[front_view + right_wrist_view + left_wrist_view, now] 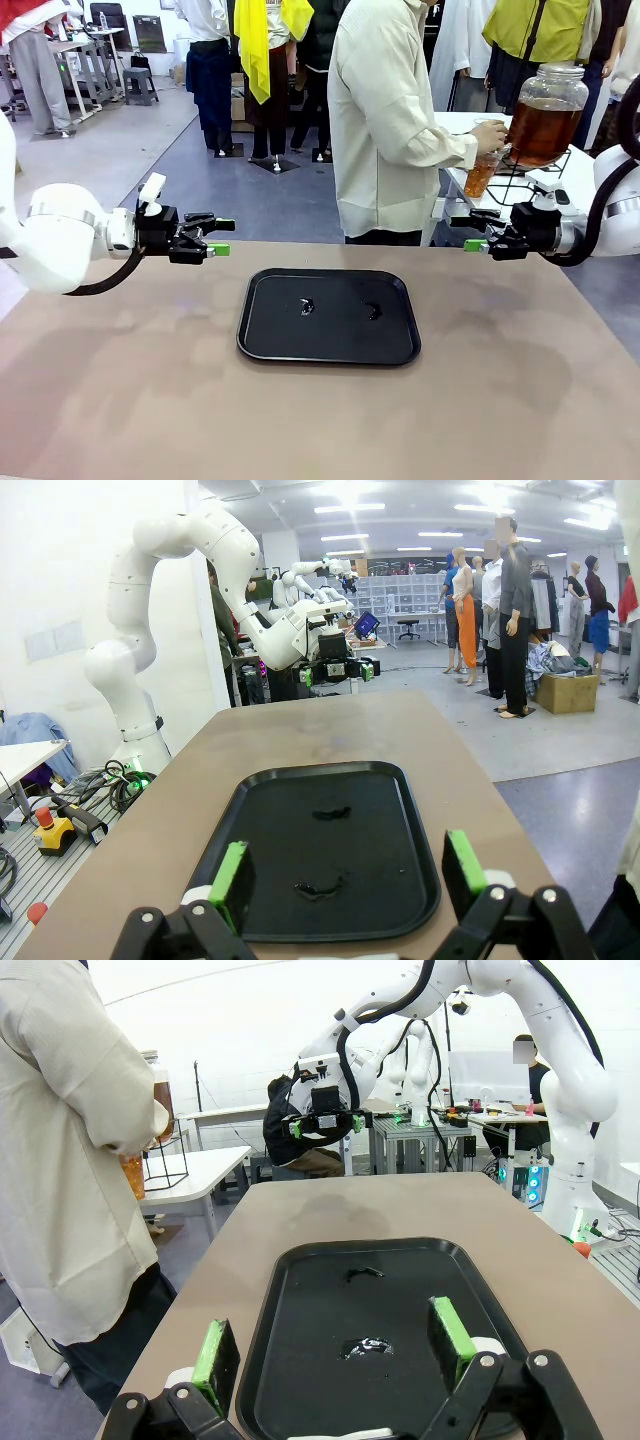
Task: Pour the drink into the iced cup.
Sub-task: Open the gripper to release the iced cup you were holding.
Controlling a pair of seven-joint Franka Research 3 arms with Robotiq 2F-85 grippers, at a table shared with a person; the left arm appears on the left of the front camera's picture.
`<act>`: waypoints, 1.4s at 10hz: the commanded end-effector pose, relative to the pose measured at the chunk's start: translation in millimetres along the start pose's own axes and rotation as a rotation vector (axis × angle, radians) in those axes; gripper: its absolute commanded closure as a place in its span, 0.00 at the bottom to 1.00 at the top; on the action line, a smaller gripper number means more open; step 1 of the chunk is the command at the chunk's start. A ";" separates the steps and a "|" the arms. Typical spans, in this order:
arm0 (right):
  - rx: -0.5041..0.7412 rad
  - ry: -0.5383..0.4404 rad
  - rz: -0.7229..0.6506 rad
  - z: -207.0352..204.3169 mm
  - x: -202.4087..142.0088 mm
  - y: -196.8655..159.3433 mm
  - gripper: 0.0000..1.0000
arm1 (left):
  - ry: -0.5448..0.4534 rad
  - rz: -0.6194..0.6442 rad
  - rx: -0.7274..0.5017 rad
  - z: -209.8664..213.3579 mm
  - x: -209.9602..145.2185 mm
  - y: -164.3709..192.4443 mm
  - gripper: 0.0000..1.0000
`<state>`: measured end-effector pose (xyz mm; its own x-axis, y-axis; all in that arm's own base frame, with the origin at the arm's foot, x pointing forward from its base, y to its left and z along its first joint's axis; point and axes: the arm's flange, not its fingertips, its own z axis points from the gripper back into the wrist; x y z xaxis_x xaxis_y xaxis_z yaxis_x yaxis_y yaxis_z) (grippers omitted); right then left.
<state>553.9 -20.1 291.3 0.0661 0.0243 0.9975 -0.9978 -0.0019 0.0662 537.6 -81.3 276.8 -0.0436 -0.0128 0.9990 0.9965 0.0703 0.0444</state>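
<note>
The drink (pixel 543 128) is amber liquid in a big glass dispenser jar with a metal lid, on a white side table at the far right. A person in a cream shirt holds a clear cup (pixel 481 172) of amber liquid at the jar's tap. In the left wrist view the cup (pixel 133 1174) peeks out beside the person's arm. My left gripper (pixel 215 237) hovers open left of the black tray (pixel 262 340), nothing between its fingers. Open and empty too, my right gripper (pixel 478 232) hangs at the tray's right. Each wrist view shows its own green pads spread wide: left gripper (pixel 335 1345), right gripper (pixel 345 875).
The black tray (pixel 400 1280) (pixel 260 830) lies mid-table with two small wet spots on it. The brown tabletop (pixel 120 380) around it is bare. The person (pixel 385 120) stands at the far edge, turned toward the side table (pixel 585 175).
</note>
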 end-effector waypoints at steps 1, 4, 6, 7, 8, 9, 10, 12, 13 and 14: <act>0.001 0.002 0.005 -1.6 3.5 0.7 0.00 | -0.001 -0.003 0.004 -0.9 1.8 0.7 0.00; 0.001 0.002 0.005 -1.6 3.5 0.7 0.00 | -0.001 -0.003 0.004 -0.9 1.8 0.7 0.00; 0.001 0.002 0.005 -1.6 3.5 0.7 0.00 | -0.001 -0.003 0.004 -0.9 1.8 0.7 0.00; 0.001 0.002 0.005 -1.6 3.5 0.7 0.00 | -0.001 -0.003 0.004 -0.9 1.8 0.7 0.00; 0.001 0.002 0.005 -1.6 3.5 0.7 0.00 | -0.001 -0.003 0.004 -0.9 1.8 0.7 0.00; 0.001 0.002 0.005 -1.6 3.5 0.7 0.00 | -0.001 -0.003 0.004 -0.9 1.8 0.7 0.00; 0.001 0.002 0.005 -1.6 3.5 0.7 0.00 | -0.001 -0.003 0.004 -0.9 1.8 0.7 0.00; 0.001 0.002 0.005 -1.6 3.5 0.7 0.00 | -0.001 -0.003 0.004 -0.9 1.8 0.7 0.00; 0.001 0.002 0.005 -1.6 3.5 0.7 0.00 | -0.001 -0.003 0.004 -0.9 1.8 0.7 0.00; 0.001 0.002 0.005 -1.6 3.5 0.7 0.00 | -0.001 -0.003 0.004 -0.9 1.8 0.7 0.00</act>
<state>553.9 -20.1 291.3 0.0661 0.0243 0.9975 -0.9978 -0.0019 0.0662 537.6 -81.3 276.8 -0.0436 -0.0128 0.9990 0.9965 0.0703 0.0444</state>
